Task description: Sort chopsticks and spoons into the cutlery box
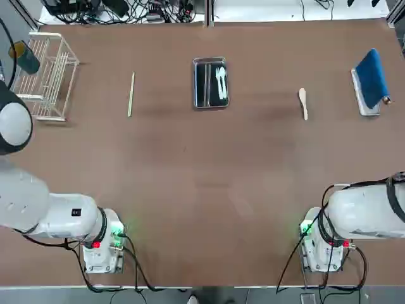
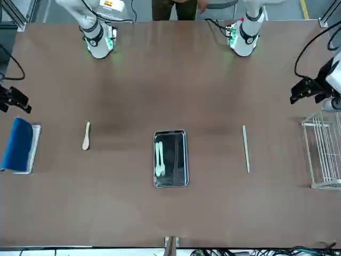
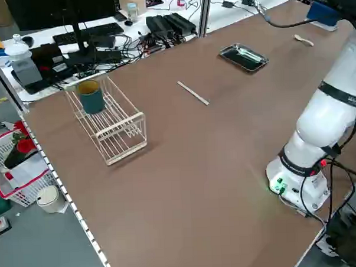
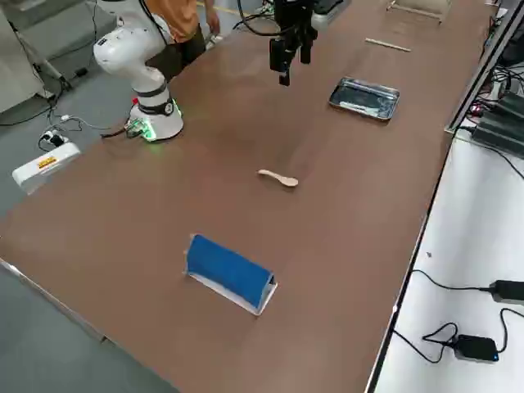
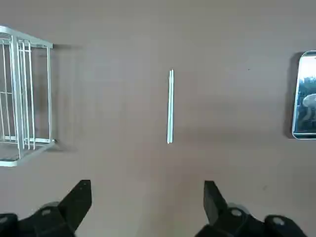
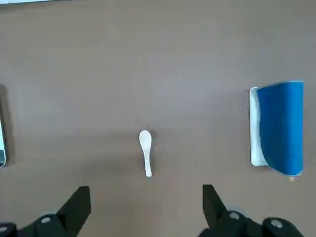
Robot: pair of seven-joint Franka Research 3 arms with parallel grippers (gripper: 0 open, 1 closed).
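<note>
Chopsticks lie ahead of the left gripper — wide open, empty.

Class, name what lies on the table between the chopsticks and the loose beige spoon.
The cutlery box, with a white spoon and a white fork inside, lies between the chopsticks and the beige spoon, clearest in the top view.

glossy metal cutlery box; chopsticks look like matt bamboo.

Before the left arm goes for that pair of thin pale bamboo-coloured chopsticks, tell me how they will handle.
The pair of thin pale bamboo-coloured chopsticks lies flat on the brown table, side by side, so the open left gripper has little height to pinch. They look stiff and light. Being slim, they may roll or split apart if nudged.
</note>
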